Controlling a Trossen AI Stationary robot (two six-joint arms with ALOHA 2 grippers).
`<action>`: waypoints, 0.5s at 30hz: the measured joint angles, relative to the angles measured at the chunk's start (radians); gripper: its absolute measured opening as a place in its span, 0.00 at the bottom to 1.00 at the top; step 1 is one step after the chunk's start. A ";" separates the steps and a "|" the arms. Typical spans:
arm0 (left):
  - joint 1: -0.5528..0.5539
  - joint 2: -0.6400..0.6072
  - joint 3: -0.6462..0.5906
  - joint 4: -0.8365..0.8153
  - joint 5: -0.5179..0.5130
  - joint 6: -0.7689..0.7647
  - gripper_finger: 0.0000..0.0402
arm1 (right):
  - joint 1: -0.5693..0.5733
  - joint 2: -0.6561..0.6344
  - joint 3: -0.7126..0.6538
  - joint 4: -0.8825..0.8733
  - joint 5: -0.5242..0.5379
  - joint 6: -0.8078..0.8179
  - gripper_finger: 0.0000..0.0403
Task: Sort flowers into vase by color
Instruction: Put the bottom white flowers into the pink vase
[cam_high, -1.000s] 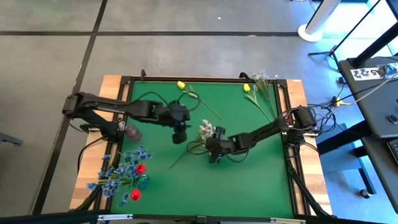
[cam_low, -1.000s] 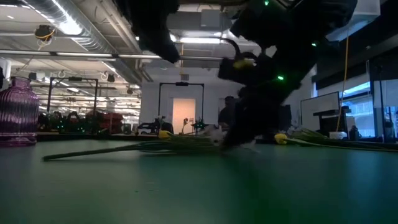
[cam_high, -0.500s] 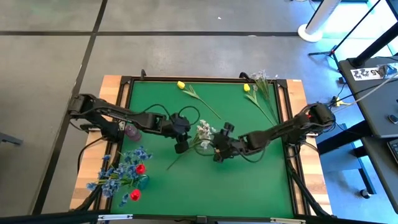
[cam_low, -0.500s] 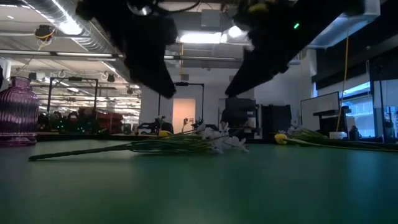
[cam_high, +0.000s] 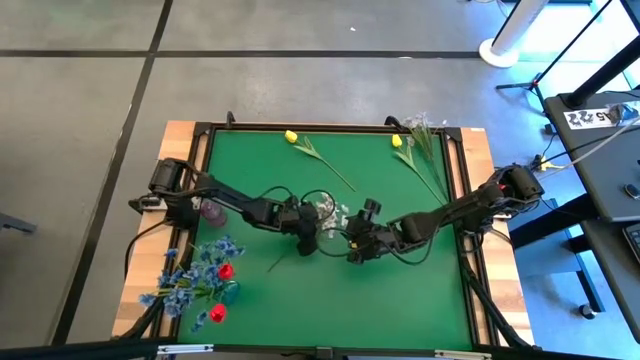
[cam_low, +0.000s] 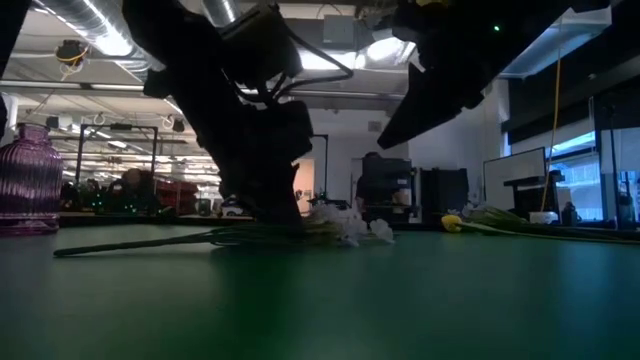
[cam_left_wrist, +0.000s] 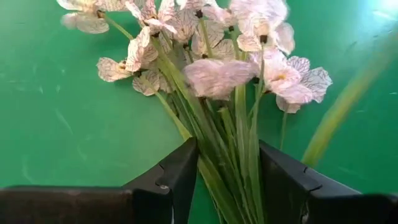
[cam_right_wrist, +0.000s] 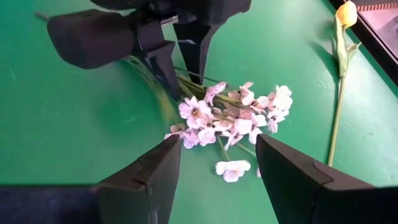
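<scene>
The left arm reaches from the counter's left edge toward the middle, its left pincer lowered over the white blossom cluster. In the left wrist view the 2 fingers stand apart on either side of the bundled green stems, straddling them without clamping. The right arm extends from the right edge, its right pincer just beside the blossoms, fingers spread wide above the counter and holding nothing. The cluster lies flat near the centre of the green counter. 2 yellow tulips lie near the far edge, one beside a pale sprig. Blue blossoms and red tulips sit at the near left corner, and a purple glass vase stands at the left. The low view shows an industrial hall with ceiling lights behind.
</scene>
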 joint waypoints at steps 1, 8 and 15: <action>0.000 0.007 0.001 0.002 -0.003 -0.003 0.37 | 0.000 0.000 0.000 -0.003 0.000 0.000 0.52; -0.013 -0.003 -0.002 -0.027 -0.112 0.007 0.24 | 0.004 -0.011 0.000 -0.014 0.000 0.000 0.52; -0.018 -0.207 -0.004 -0.092 -0.237 0.039 0.04 | 0.106 -0.049 0.000 0.014 0.139 0.001 0.52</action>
